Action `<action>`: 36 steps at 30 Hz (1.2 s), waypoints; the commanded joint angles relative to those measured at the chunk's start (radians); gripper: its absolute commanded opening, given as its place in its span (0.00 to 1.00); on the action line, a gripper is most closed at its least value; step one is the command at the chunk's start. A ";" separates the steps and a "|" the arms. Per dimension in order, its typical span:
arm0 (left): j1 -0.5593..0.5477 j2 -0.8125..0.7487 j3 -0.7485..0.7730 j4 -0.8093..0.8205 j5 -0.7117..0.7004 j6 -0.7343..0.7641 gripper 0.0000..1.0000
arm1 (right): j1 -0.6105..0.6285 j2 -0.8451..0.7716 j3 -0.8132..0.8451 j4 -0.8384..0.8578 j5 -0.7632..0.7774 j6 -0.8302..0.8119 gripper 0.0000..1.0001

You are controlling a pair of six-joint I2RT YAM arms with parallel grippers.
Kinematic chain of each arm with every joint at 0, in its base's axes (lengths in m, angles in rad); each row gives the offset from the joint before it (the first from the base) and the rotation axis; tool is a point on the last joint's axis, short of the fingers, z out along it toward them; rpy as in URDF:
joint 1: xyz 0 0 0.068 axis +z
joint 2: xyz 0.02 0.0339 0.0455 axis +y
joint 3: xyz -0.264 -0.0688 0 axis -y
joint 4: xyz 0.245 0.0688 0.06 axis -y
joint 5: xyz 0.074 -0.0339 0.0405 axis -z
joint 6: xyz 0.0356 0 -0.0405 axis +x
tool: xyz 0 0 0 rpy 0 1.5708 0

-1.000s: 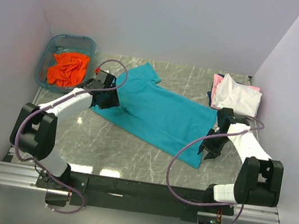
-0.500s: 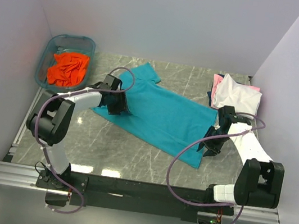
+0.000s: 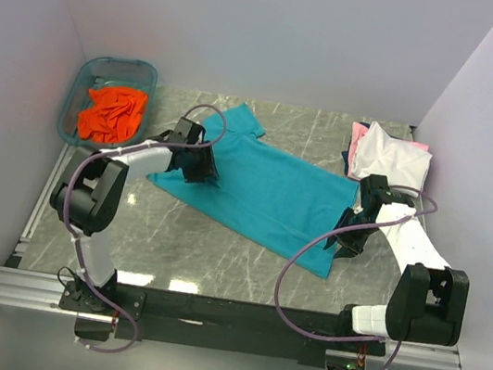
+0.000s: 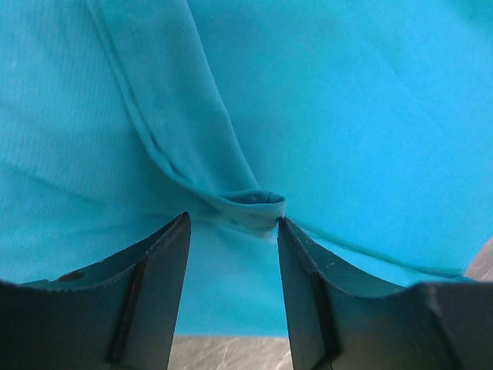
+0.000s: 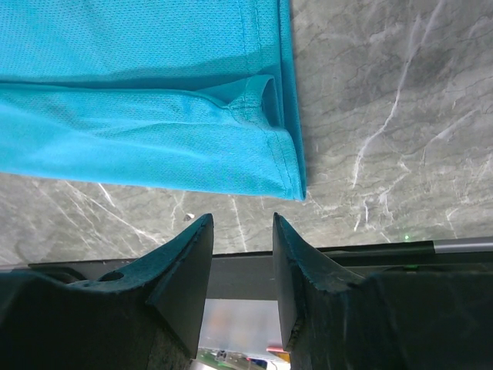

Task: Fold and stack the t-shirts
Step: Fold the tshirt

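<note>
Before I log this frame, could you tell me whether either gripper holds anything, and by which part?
Nothing looks held. The left gripper stands open astride a fold of the teal t-shirt; the right gripper is open beside its hem corner.

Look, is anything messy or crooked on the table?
A little. The teal t-shirt lies slanted across the table, and its hem corner is doubled over by the right gripper. The orange t-shirt sits crumpled in the blue tub, not yet folded. Nothing looks torn or spilled.

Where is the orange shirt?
In the top view, the orange t-shirt sits crumpled inside the blue tub at the far left corner of the table, left of the teal t-shirt.
</note>
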 commanded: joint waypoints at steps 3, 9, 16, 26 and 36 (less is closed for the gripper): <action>-0.008 0.048 0.070 0.032 0.026 -0.001 0.55 | 0.007 -0.011 0.027 0.006 -0.005 -0.019 0.44; -0.020 0.104 0.141 0.027 0.034 0.028 0.55 | 0.007 -0.006 0.030 0.001 0.001 -0.029 0.44; -0.054 0.147 0.207 0.004 0.028 0.071 0.55 | 0.007 0.010 0.036 -0.004 0.004 -0.042 0.44; -0.103 0.190 0.265 -0.023 0.023 0.105 0.55 | 0.007 0.027 0.038 0.006 0.000 -0.046 0.44; -0.106 0.132 0.328 -0.043 -0.006 0.074 0.57 | 0.007 0.036 0.062 0.027 -0.047 -0.056 0.44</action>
